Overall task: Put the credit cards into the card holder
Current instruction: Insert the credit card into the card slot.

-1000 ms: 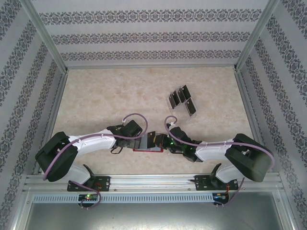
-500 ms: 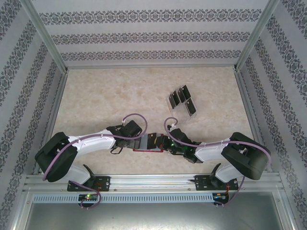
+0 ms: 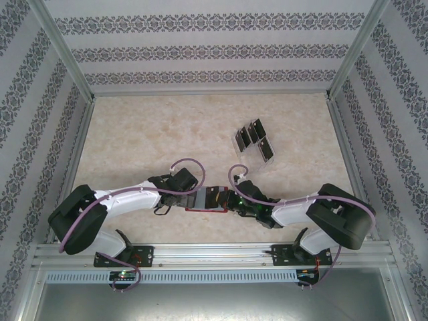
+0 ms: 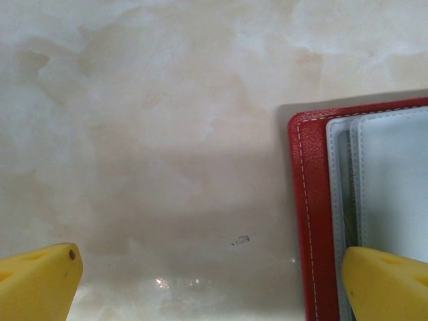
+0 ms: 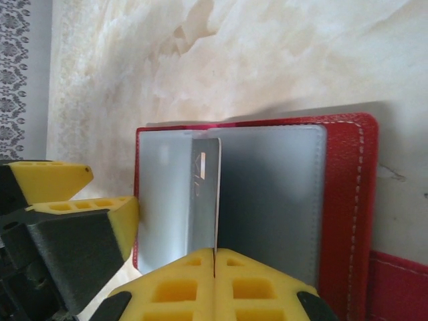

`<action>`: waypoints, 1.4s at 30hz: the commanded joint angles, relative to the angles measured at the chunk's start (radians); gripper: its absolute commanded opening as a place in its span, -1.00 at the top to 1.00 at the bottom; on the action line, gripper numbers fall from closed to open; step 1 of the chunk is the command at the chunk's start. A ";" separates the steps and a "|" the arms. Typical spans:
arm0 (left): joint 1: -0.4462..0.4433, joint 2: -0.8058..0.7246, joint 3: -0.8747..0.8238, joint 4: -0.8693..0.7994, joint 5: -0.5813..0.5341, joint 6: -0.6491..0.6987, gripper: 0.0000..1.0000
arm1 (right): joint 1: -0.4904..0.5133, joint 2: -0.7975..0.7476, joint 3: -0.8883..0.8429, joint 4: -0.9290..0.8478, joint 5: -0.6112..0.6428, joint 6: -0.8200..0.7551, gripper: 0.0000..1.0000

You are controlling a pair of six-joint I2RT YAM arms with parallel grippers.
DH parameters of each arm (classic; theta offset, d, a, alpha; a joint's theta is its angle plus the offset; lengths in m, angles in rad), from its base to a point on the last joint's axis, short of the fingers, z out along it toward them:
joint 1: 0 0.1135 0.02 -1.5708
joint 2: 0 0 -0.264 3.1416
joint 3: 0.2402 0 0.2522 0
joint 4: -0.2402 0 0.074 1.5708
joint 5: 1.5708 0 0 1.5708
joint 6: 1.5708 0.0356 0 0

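Observation:
The red card holder [image 3: 200,209] lies open on the table between my two grippers, its grey pockets [image 5: 267,200] facing up. My right gripper [image 5: 214,264] is shut on one dark credit card [image 5: 206,194], held on edge over the pockets with its far end at the pocket fold. My left gripper [image 4: 212,284] is open, with one yellow fingertip [image 4: 388,284] over the holder's [image 4: 314,221] pocket side and the other [image 4: 37,281] over bare table. Several more credit cards [image 3: 254,142] stand farther back on the right.
The spare cards sit in a pale clear tray [image 3: 258,162] right of centre. Metal frame rails [image 3: 214,253] run along the near edge, and patterned walls close in both sides and the back. Bare marble tabletop [image 3: 147,134] stretches behind the arms.
The right arm has shifted slightly left, lowering its card a little toward the open holder. The left arm and the holder have not moved.

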 commanded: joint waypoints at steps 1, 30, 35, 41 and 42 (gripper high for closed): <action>-0.006 -0.011 -0.018 -0.026 0.002 -0.005 -1.00 | 0.007 0.029 -0.021 0.015 0.030 -0.017 1.00; -0.006 -0.011 -0.017 -0.031 0.001 -0.003 -1.00 | -0.011 0.102 -0.019 0.078 -0.004 -0.018 1.00; -0.006 -0.014 -0.021 -0.028 0.002 -0.003 -1.00 | -0.009 0.115 -0.017 0.089 -0.019 -0.017 1.00; -0.006 -0.014 -0.023 -0.026 0.003 -0.004 -1.00 | -0.007 0.117 -0.011 0.115 -0.042 -0.016 1.00; -0.007 -0.014 -0.023 -0.025 0.003 -0.004 -1.00 | -0.008 0.117 -0.010 0.117 -0.041 -0.015 1.00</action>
